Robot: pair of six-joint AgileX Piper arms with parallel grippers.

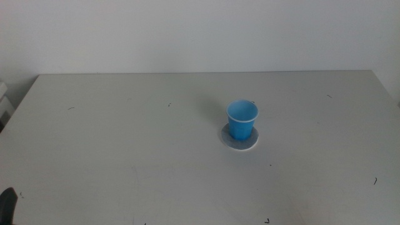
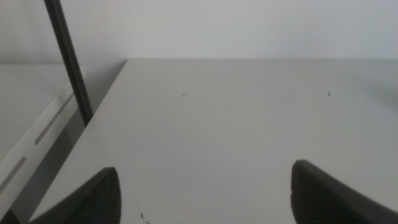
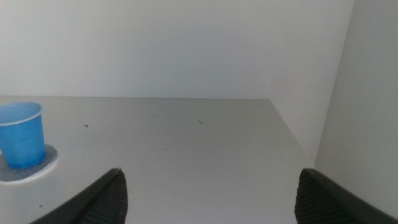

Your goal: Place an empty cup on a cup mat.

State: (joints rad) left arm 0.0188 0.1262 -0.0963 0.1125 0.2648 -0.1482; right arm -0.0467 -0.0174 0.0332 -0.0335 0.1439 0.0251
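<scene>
The blue cup [image 1: 241, 119] stands upright on the round grey cup mat [image 1: 238, 139], right of the table's middle. Both show in the right wrist view too, the cup [image 3: 21, 135] on the mat [image 3: 31, 169]; the cup's inside looks empty. My left gripper [image 2: 205, 193] is open and empty over the table's near left corner; only a dark tip of it [image 1: 7, 203] shows in the middle view. My right gripper [image 3: 211, 196] is open and empty, out of the middle view, well apart from the cup.
The grey table [image 1: 125, 156] carries small dark specks. A dark pole [image 2: 68, 59] and a white shelf [image 2: 37, 134] stand beyond the table's left edge. A white wall rises behind the table.
</scene>
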